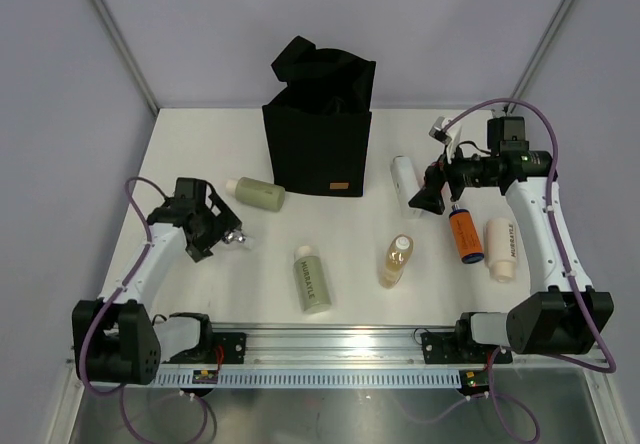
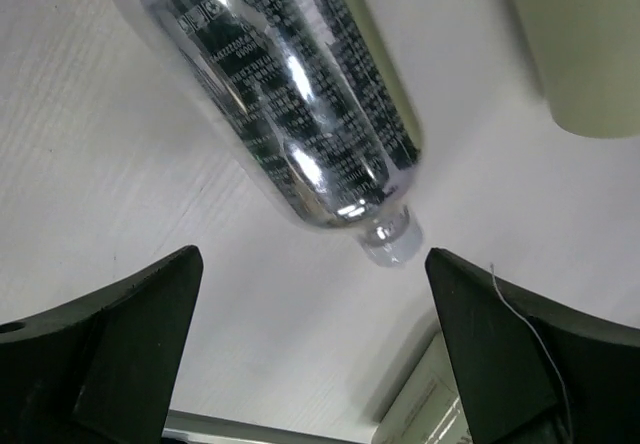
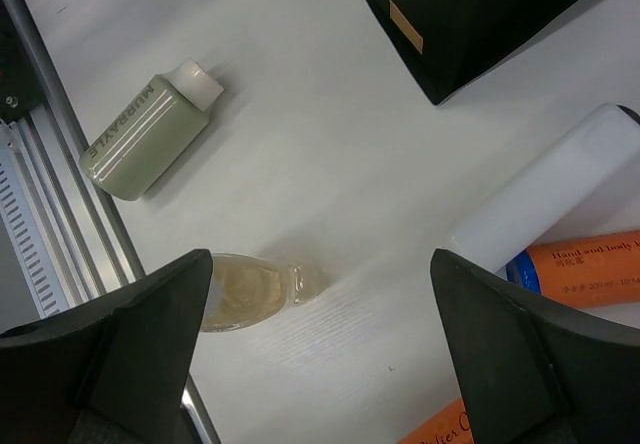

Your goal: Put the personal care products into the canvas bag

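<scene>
The black canvas bag (image 1: 320,124) stands at the back centre, its tan label facing front. My left gripper (image 1: 215,226) is open just above the silver bottle (image 2: 290,104), which lies on the table with its clear cap between the fingertips' line. An olive bottle (image 1: 255,194) lies beside it. My right gripper (image 1: 430,196) is open and empty, hovering between the white bottle (image 1: 405,182) and the amber bottle (image 1: 395,261). A second olive bottle (image 1: 311,279), an orange bottle (image 1: 463,236) and a cream tube (image 1: 500,248) lie on the table. The right wrist view shows parts of two orange bottles (image 3: 590,264).
A metal rail (image 1: 330,339) runs along the table's near edge between the arm bases. Grey walls close the back and sides. In the right wrist view the bag's corner (image 3: 480,14) is at the top right, the olive bottle (image 3: 150,134) at left.
</scene>
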Controlling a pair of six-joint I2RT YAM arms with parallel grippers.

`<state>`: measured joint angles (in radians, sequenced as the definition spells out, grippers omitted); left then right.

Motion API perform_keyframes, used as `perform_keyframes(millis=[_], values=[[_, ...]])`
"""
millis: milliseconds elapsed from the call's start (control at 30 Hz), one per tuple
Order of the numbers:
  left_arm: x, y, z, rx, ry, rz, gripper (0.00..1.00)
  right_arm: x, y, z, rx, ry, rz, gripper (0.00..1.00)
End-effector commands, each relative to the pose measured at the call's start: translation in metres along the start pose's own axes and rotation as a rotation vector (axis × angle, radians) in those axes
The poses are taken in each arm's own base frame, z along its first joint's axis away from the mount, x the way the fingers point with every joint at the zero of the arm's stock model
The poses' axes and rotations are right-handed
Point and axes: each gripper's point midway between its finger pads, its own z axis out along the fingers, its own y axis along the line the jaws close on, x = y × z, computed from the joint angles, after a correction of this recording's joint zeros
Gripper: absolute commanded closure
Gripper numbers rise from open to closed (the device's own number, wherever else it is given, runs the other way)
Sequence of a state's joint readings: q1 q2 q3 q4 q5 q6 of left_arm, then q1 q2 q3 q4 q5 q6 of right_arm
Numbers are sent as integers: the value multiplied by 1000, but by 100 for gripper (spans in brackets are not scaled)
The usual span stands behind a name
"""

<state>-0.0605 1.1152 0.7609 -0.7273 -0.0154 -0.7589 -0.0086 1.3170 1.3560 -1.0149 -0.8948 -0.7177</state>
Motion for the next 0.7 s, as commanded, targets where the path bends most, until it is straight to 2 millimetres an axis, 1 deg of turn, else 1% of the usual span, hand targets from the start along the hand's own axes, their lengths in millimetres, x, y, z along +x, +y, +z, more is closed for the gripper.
perform_keyframes(millis=[0, 33, 67, 100, 133, 167, 233, 267, 333, 367, 500, 533, 600, 633, 667], values=[[-33, -19, 11, -1, -92, -99, 1, -11, 7, 0, -23, -62, -34, 0], [-34, -20, 23, -21, -80, -124, 1, -11, 7, 2, -30, -67, -30, 0], [-39, -23, 29, -21, -91, -129, 1, -10, 8, 3, -35, -68, -24, 1], [-51, -30, 33, -8, -126, -138, 1, -9, 7, 3, -33, -69, -23, 1], [-54, -31, 38, -16, -130, -151, 1, -9, 7, 4, -35, -71, -25, 0], [-56, -30, 49, -42, -119, -151, 1, -7, 7, 4, -36, -69, -21, 0], [-69, -37, 56, -42, -145, -150, 1, -4, 8, 6, -40, -65, -17, 0], [-67, -34, 68, -68, -127, -149, 1, -3, 7, 6, -40, -64, -17, 0], [-68, -32, 77, -95, -106, -161, 2, 1, 8, 7, -41, -59, -12, 1], [-63, -26, 87, -123, -77, -166, 3, 2, 8, 8, -42, -59, -12, 1], [-54, -15, 99, -160, -50, -184, 14, 4, 8, 9, -41, -53, -6, 1], [-52, -11, 101, -165, -48, -182, 26, 4, 7, 9, -41, -54, -1, 1], [-53, -11, 103, -163, -56, -170, 40, 3, 8, 10, -47, -56, 4, 0], [-53, -10, 103, -164, -55, -152, 62, 2, 8, 10, -50, -57, 9, 1], [-54, -10, 103, -163, -55, -143, 71, 1, 8, 10, -54, -61, 13, 1]])
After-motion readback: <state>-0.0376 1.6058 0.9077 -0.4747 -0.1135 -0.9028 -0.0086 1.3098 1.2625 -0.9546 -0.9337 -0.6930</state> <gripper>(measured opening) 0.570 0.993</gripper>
